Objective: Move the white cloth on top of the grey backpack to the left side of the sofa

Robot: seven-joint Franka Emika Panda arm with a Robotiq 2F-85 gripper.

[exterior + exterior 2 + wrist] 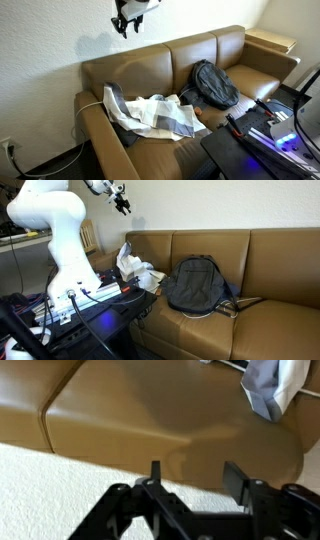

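The white cloth, with grey stripes, lies spread on the sofa seat at the end next to the armrest; it shows in both exterior views and at the top right of the wrist view. The grey backpack lies on the middle of the brown sofa, apart from the cloth, and also shows in an exterior view. My gripper is open and empty, raised high above the sofa back near the wall. In the wrist view the open jaws hang over the sofa back.
A wooden side table stands beyond the far armrest. A dark stand with cables and electronics sits in front of the sofa. The robot's white base stands beside the sofa. A wall outlet with a cord is low on the wall.
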